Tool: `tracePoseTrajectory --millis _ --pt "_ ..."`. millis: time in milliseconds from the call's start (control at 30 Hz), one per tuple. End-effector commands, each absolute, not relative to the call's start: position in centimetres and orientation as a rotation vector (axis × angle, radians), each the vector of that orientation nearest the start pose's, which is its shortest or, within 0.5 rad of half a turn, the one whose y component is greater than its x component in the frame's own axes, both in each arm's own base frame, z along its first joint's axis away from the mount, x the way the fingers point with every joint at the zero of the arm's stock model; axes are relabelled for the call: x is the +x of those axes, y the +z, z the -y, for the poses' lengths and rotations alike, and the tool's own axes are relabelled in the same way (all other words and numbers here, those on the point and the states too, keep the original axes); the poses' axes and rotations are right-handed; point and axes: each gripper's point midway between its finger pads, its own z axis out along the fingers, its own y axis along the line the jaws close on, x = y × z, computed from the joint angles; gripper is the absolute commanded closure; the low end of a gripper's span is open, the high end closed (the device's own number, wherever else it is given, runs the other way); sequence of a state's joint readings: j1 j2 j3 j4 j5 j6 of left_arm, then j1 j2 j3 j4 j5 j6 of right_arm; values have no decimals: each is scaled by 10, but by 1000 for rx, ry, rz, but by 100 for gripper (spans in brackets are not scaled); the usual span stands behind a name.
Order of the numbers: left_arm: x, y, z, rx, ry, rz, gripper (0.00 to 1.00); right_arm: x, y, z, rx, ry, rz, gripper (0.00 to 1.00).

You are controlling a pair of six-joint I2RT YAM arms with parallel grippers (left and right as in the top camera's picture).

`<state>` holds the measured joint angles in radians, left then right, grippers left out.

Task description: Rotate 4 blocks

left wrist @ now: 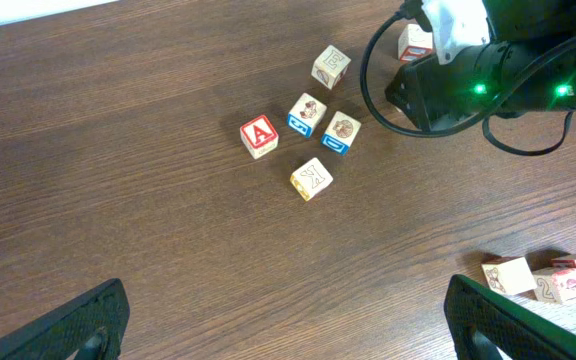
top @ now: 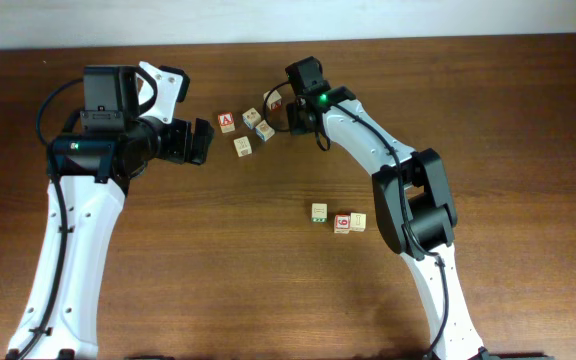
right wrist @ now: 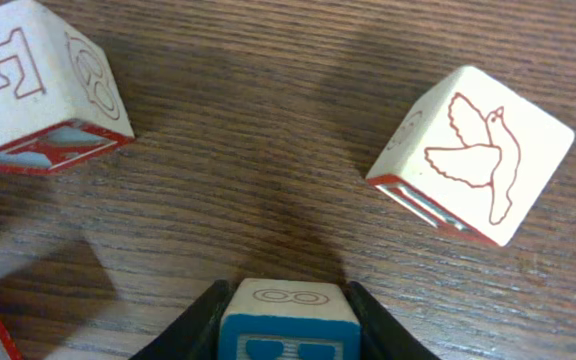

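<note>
Three cubes sit in a loose row on the tabletop (top: 168, 260), beside the middle of the right arm: a green cube (top: 319, 212), a 6 cube (top: 342, 222) and a pale cube (top: 358, 221). The 6 and the pale one touch, and the green one lies just beside them on the side toward the left arm.

From where I stand, the fourth task cube is in the right gripper (right wrist: 286, 295). This blue cube (right wrist: 288, 335) has a pale top with an oval mark and a blue face below it, and a dark finger presses against each side. The right wrist view shows it low over the wood, but I cannot tell whether it touches the tabletop. From overhead the gripper body hides it.

Ahead of that grip lie two red-edged cubes, well apart from each other: an E cube (right wrist: 38, 85), tilted, and a bird cube (right wrist: 473, 155).

Nearer the left arm is a small cluster. An A cube (top: 227, 122) shows its red face up, and a yellow cube (top: 242, 146) lies close by. Beyond them are a blue-edged cube (top: 251, 118) and a second blue-edged cube (top: 265, 130), just beside each other.

The left gripper (top: 200, 142) hangs next to this cluster with its jaws spread wide and nothing between them. It is clear of every cube.
</note>
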<state>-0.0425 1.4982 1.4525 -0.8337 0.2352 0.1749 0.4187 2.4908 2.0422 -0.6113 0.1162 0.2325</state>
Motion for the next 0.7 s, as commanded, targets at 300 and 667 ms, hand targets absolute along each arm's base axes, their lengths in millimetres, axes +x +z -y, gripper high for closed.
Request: tracePoseTrajectory --millis 300,667 --pt "403 245 57 360 -229 -2391 1 373 95 -255 -344 452 -3097 68" --pt "403 245 57 360 -229 -2391 1 337 11 -254 -137 -1 -3098 65"
